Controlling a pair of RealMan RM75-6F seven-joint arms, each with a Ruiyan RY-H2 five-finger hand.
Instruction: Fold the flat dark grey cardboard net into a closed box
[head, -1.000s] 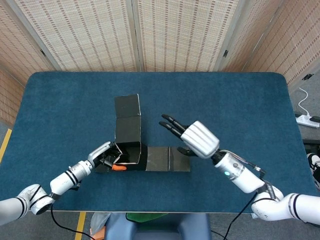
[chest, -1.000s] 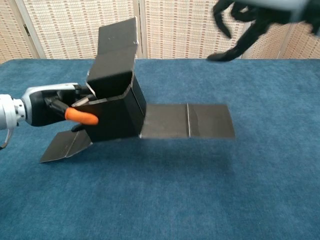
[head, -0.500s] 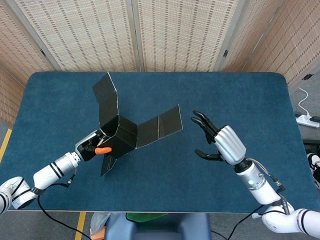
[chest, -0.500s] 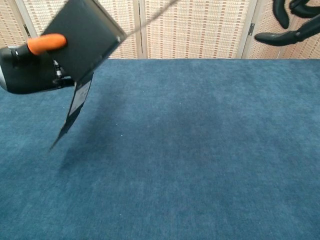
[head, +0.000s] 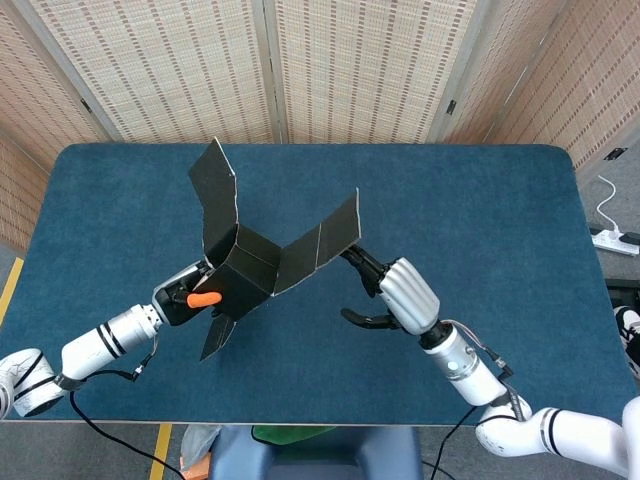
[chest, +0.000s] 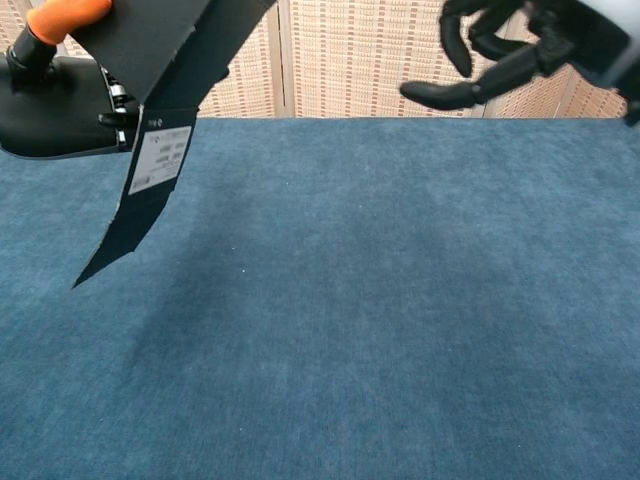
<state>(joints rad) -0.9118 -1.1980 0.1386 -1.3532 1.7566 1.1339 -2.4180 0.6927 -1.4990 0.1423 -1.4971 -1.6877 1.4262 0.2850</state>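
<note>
Gripping the half-folded cardboard net (head: 245, 262), the left hand (head: 190, 297) lifts it above the blue table (head: 480, 210). The right hand (head: 392, 295), fingers spread and holding nothing, sits just right of the net's raised flap.

Cardboard net (head: 248, 262) above table (head: 480, 200), left hand (head: 187, 297) beside it; right hand (head: 400, 298) right of it

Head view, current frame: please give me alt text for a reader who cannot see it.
The left robot hand holds a partly folded dark grey cardboard net up above a blue table, its flaps sticking out in several directions. The right robot hand, fingers spread, reaches under the flap on the right. Woven screens stand behind.
</note>
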